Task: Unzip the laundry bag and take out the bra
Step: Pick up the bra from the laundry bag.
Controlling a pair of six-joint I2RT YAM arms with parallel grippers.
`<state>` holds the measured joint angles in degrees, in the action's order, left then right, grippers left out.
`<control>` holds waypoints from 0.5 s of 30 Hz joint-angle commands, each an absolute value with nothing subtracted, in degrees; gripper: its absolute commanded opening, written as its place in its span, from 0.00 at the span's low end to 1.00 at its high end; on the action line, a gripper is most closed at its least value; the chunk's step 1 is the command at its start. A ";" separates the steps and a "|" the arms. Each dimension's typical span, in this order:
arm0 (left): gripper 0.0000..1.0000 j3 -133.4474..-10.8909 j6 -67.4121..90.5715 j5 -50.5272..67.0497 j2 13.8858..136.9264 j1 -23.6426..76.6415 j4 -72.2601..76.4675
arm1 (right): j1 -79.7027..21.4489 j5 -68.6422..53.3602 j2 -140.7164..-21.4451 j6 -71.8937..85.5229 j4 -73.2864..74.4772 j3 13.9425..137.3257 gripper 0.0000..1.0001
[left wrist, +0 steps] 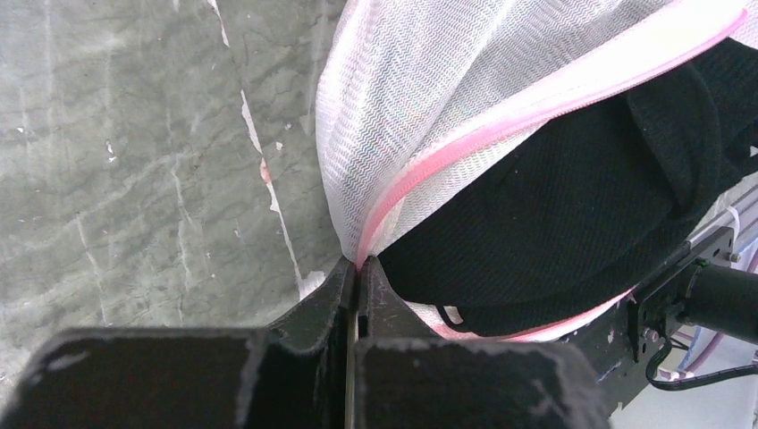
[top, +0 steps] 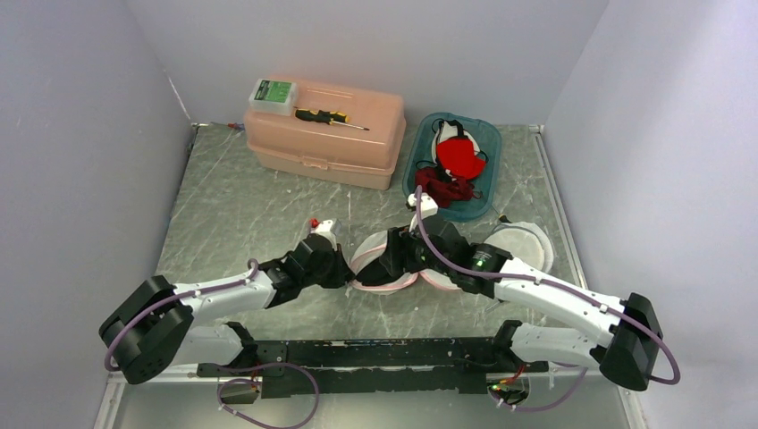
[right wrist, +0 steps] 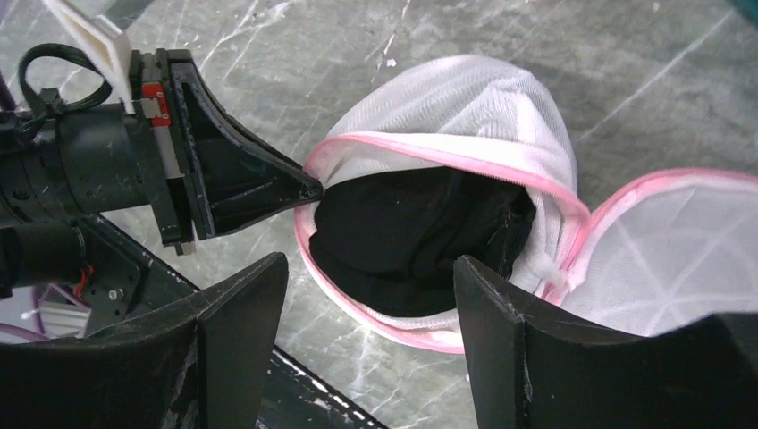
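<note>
White mesh laundry bag (right wrist: pixel 465 116), pink-zippered, lies on the grey table (top: pixel 241 206) between my two arms, its mouth gaping. I see the black bra (right wrist: pixel 411 241) inside, partly exposed. My left tool (left wrist: pixel 358 268) is pinched tight on the bag's pink rim; my right tool (right wrist: pixel 368 268) hovers above the bra, spread wide and empty. The bag's other half lies just beside.

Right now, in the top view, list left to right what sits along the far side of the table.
Green-and-white box → screwdriver → teal tub of clothes. The first two lie on the pink case, so it gets no separate place.
</note>
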<state>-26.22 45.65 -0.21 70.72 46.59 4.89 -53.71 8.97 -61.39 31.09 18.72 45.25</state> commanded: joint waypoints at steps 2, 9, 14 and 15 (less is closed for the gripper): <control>0.03 -28.20 44.99 1.75 70.11 46.76 6.11 | -53.66 13.41 -61.69 38.55 22.59 45.88 0.71; 0.03 -28.33 45.30 2.31 70.16 46.80 6.71 | -53.36 18.43 -56.71 45.03 23.75 41.30 0.74; 0.03 -28.14 45.44 2.28 69.36 46.91 6.57 | -52.42 15.01 -60.54 46.14 19.94 40.77 0.68; 0.03 -28.13 45.51 2.30 69.26 46.93 6.59 | -52.35 14.64 -61.42 46.16 18.97 41.04 0.67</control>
<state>-26.37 45.69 1.50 70.70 46.59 4.97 -52.88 15.49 -58.92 43.83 23.33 40.75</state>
